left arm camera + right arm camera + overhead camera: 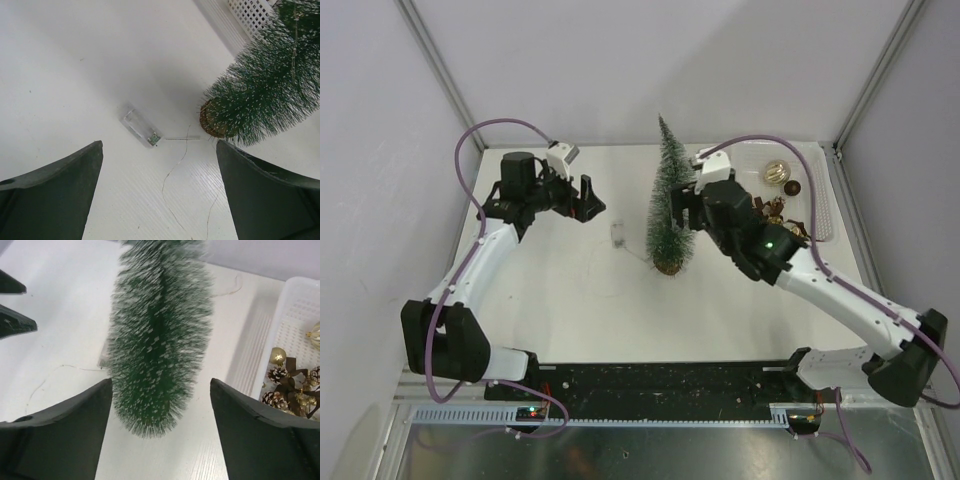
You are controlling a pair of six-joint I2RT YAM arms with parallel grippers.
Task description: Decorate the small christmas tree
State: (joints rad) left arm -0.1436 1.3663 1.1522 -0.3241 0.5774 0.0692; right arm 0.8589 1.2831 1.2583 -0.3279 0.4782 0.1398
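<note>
The small christmas tree (670,205) stands upright on its tan disc base (668,267) in the middle of the table. It also shows in the left wrist view (265,95) and the right wrist view (157,335). A clear battery box (618,234) with a thin light wire (175,170) lies left of the tree; the box shows in the left wrist view (140,125). My left gripper (588,203) is open and empty, left of the box. My right gripper (678,210) is open, close beside the tree's right side, holding nothing.
A white mesh basket (820,195) at the back right holds gold balls (777,172), pine cones (277,374) and brown bows. It also shows in the right wrist view (300,305). Frame posts stand at the table's back corners.
</note>
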